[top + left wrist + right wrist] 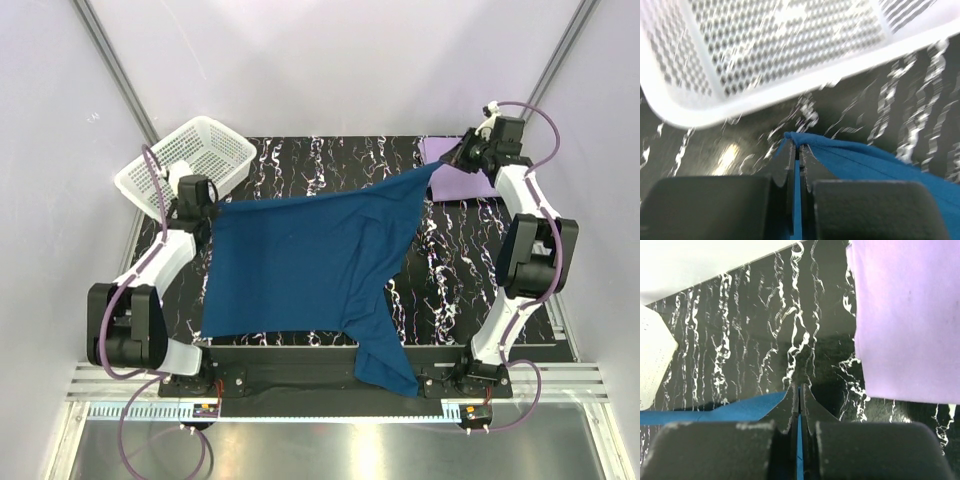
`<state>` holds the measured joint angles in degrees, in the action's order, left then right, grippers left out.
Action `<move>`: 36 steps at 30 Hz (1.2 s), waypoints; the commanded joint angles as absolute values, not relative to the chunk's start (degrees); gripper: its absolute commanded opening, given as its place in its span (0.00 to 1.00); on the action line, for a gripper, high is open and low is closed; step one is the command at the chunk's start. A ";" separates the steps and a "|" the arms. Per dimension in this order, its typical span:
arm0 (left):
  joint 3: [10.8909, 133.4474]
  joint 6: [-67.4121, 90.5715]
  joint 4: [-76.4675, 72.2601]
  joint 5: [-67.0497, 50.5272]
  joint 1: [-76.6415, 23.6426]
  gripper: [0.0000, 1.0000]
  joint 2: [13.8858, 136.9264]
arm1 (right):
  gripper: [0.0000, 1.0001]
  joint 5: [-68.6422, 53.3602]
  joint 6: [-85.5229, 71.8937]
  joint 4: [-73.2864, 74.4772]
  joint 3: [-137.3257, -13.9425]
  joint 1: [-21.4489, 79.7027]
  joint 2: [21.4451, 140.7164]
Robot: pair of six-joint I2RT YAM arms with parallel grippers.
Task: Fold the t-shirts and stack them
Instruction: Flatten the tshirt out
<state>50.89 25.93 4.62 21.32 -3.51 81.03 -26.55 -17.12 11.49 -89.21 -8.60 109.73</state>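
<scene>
Holding the blue shirt (pixel 300 265) by 2 corners, both grippers are pinched tight on cloth. L gripper (pixel 205 208) has the far-L corner. In the L wrist view its fingers (pixel 785 165) press together w/ a thin fold of blue btw them. R gripper (pixel 462 158) has the far-R corner, pulled out to a point. The R wrist view shows the same: fingers closed, a blue strip in the slit.

Writing: the side of the blue shirt facing up shows plain blue w/ a few folds.

The far edge of the shirt runs in a tight line from one gripper to the other. I think that edge is up off the table (pixel 450 290) a bit, but from above it's hard to be sure. The rest lies spread on the black top w/ white squiggles.

Edges: the near-R part of the shirt hangs over the near edge of the table, btw the 2 arm bases. Its L side comes close to the L edge.

The purple shirt (pixel 465 185) lies flat at the far-R corner, partly under the R gripper. A white basket (pixel 232 137) w/ little holes sits tilted at the far-L corner, part of it past the table edge, just beyond the L gripper.

Open room: bare table R of the blue shirt up to the R arm, and a strip on the far side btw basket and purple shirt.
</scene>
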 commanded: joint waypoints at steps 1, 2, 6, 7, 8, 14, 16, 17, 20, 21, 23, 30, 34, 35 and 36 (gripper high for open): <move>57.38 24.70 2.28 20.75 -2.90 0.00 77.09 | 0.00 -25.75 -13.45 16.76 -98.86 -8.44 106.71; 58.26 23.91 2.81 20.74 -2.90 0.00 75.95 | 0.00 -26.19 -12.93 18.53 -100.88 -8.44 106.44; 63.70 21.01 5.88 23.20 -2.64 0.00 66.65 | 0.00 -26.63 -9.15 28.81 -115.88 -8.44 105.91; 64.59 20.05 7.28 23.81 -2.38 0.00 64.97 | 0.00 -26.28 -8.97 30.83 -117.41 -8.44 105.04; 65.64 19.78 7.99 23.99 -1.50 0.00 63.56 | 0.00 -25.41 -8.96 31.11 -118.55 -8.44 104.25; 76.80 19.86 12.38 19.17 1.31 0.00 58.71 | 0.00 -22.50 -15.55 23.39 -122.60 -8.44 95.11; 79.96 19.95 13.01 14.78 1.41 0.00 58.80 | 0.00 -21.62 -18.54 20.05 -125.23 -8.44 92.30; 83.11 20.04 13.36 13.37 1.49 0.00 58.89 | 0.00 -21.19 -19.33 19.43 -126.29 -8.44 91.50; 90.66 20.83 16.34 10.46 1.58 0.00 58.97 | 0.00 -20.48 -21.44 18.98 -130.42 -8.44 88.95; 92.44 21.00 17.48 9.94 1.58 0.00 58.89 | 0.00 -20.48 -21.97 19.77 -132.08 -8.44 87.38; 95.17 20.83 20.03 9.67 1.58 0.00 56.88 | 0.00 -20.65 -22.06 21.52 -133.50 -8.44 85.70; 101.85 16.36 21.89 16.59 1.15 0.00 47.91 | 0.00 -13.37 -17.41 22.68 -126.48 -8.44 67.71; 104.06 12.14 20.14 19.07 -1.23 0.00 48.68 | 0.00 -11.42 -14.77 23.99 -129.45 -8.44 68.02; 104.50 11.78 19.87 18.99 -1.32 0.00 49.47 | 0.00 -11.43 -14.24 24.26 -130.51 -8.44 68.98; 105.02 11.52 19.08 18.98 -1.41 0.00 50.35 | 0.00 -11.51 -13.28 24.52 -132.61 -8.44 71.17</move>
<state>104.05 15.64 21.93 15.38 -0.89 46.98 -15.64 -17.08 24.34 -130.52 -8.16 65.45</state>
